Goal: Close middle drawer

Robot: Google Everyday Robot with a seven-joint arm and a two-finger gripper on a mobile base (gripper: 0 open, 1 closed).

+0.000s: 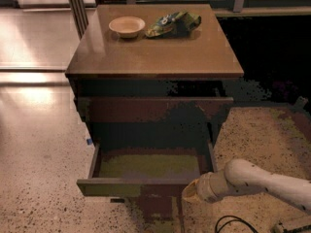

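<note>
The middle drawer [131, 187] of the dark-brown cabinet is pulled far out, and its grey-brown inner floor [148, 165] is bare. My gripper [190, 192] is at the right end of the drawer's plain front, touching or almost touching it. The white arm [262, 181] comes in from the lower right.
The top drawer [155, 108] stands slightly out. On the cabinet top [160, 52] are a small pale bowl [127, 26] and a green crumpled bag [174, 23]. The floor shows below the open drawer. Speckled floor lies around, and a black cable [233, 223] lies at the bottom right.
</note>
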